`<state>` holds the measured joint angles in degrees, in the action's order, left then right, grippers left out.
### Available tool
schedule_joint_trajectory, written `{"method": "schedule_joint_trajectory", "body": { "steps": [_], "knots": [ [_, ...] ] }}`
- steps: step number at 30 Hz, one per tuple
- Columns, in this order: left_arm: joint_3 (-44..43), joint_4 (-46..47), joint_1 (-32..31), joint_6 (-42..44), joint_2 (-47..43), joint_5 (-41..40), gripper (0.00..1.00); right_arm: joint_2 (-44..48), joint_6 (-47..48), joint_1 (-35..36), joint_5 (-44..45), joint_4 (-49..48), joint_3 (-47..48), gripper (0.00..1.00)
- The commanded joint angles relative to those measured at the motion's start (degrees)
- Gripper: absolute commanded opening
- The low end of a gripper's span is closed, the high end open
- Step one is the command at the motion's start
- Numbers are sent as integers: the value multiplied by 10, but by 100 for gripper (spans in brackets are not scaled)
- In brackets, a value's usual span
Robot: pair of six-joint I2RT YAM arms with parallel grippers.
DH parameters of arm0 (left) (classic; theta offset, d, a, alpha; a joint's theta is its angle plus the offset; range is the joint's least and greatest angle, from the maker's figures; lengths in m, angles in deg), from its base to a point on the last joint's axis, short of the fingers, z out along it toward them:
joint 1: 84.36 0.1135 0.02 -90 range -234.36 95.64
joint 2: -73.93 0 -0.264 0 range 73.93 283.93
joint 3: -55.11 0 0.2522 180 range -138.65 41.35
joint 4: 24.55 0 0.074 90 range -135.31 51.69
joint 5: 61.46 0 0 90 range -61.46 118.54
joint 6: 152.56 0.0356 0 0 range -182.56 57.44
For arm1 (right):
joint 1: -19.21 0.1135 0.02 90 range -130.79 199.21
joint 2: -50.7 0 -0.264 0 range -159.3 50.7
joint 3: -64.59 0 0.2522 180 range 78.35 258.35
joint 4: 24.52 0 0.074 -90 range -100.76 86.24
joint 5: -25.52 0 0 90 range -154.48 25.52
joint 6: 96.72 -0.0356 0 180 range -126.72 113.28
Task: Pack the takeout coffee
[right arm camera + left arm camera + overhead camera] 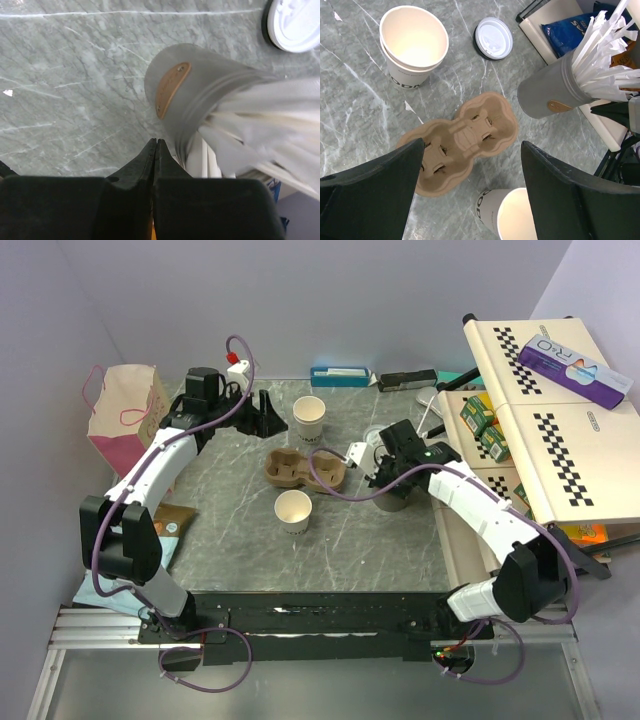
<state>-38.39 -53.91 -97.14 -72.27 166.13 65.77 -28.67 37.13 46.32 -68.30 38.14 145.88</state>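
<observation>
Two off-white paper cups stand open on the marble table (230, 530): a far one (310, 417) and a near one (293, 510). In the left wrist view the near cup (512, 217) shows low between my fingers. The other (414, 42) stands beyond the tray and looks like two nested cups. The round white lid (493, 37) lies flat on the table and also shows in the right wrist view (295, 25). My left gripper (472, 150) is open and empty, just left of the far cup (270, 415). My right gripper (156, 142) is shut and empty beside the grey cup.
A brown cardboard two-cup tray (305, 468) lies between the cups. A grey cup of straws and stirrers (390, 498) stands under my right wrist. A pink paper bag (125, 415) is at the left. Boxes and checkered boards (545, 420) fill the right side.
</observation>
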Motion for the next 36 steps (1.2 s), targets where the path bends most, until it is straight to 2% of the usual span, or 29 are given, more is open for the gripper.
{"method": "schedule_joint_trajectory", "body": {
  "steps": [1,5,8,9,12,18,27,33,36],
  "knots": [
    [-16,4,-1,4,-4,6,84,-14,19,-3,-26,-11,43,0],
    [-16,0,0,6,-6,6,84,-43,13,-2,-24,28,107,0],
    [-12,-2,0,10,-11,4,84,-40,-3,-3,0,49,138,11],
    [-10,-2,0,11,-12,3,84,-38,-7,-3,10,60,142,21],
    [-6,-1,0,12,-11,6,84,-28,-9,-5,37,82,149,25],
    [-14,3,0,1,4,14,84,-17,-5,-8,11,101,130,31],
    [-18,-3,-1,6,2,13,84,-51,-9,-13,28,74,109,38],
    [-4,1,0,6,-10,10,84,-67,8,-16,31,53,95,38],
    [1,0,0,9,-14,7,84,-77,13,-15,21,55,97,33]
  ]
}}
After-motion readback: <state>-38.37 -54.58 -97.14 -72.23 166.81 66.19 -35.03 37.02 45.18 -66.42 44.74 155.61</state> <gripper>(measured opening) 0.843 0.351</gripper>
